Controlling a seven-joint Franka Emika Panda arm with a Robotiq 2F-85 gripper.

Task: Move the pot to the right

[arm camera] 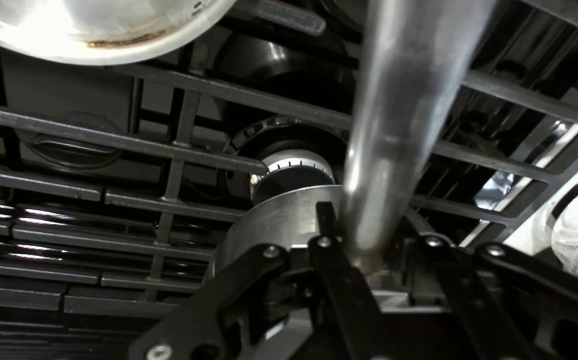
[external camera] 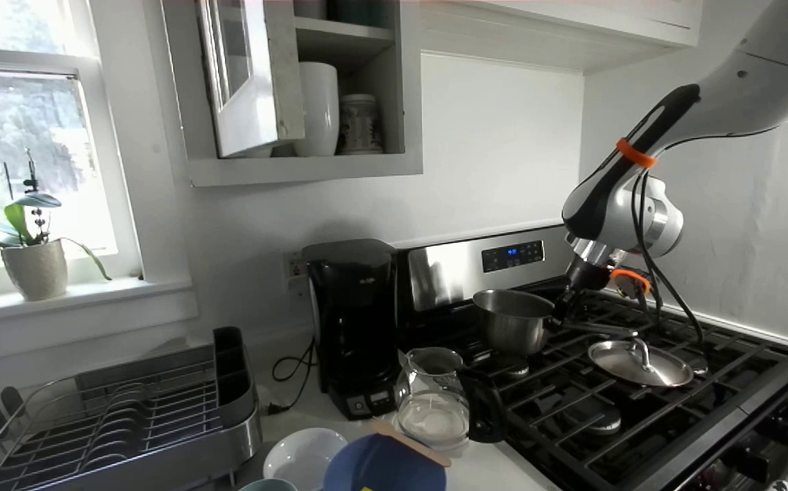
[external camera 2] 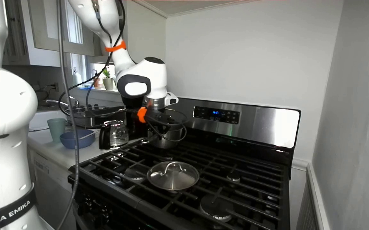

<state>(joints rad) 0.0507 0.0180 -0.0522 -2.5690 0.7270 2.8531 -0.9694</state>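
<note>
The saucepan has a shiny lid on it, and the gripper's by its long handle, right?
Not quite: the lid isn't on the saucepan. Both exterior views show it lying on the stove instead. The gripper is by the long handle, as you said.

pot (external camera: 508, 334) above burner (external camera: 518, 371) | pincer (external camera: 557, 312) at handle (external camera: 602, 329) | lid (external camera: 619, 368) on stove (external camera: 711, 429)

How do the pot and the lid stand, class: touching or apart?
Apart: in an exterior view, the stove shows plainly between the pot and the lid, which sits nearer the camera.

The window (external camera: 33, 129) glares white — the stovetop (external camera: 557, 382) sits dim.
</note>
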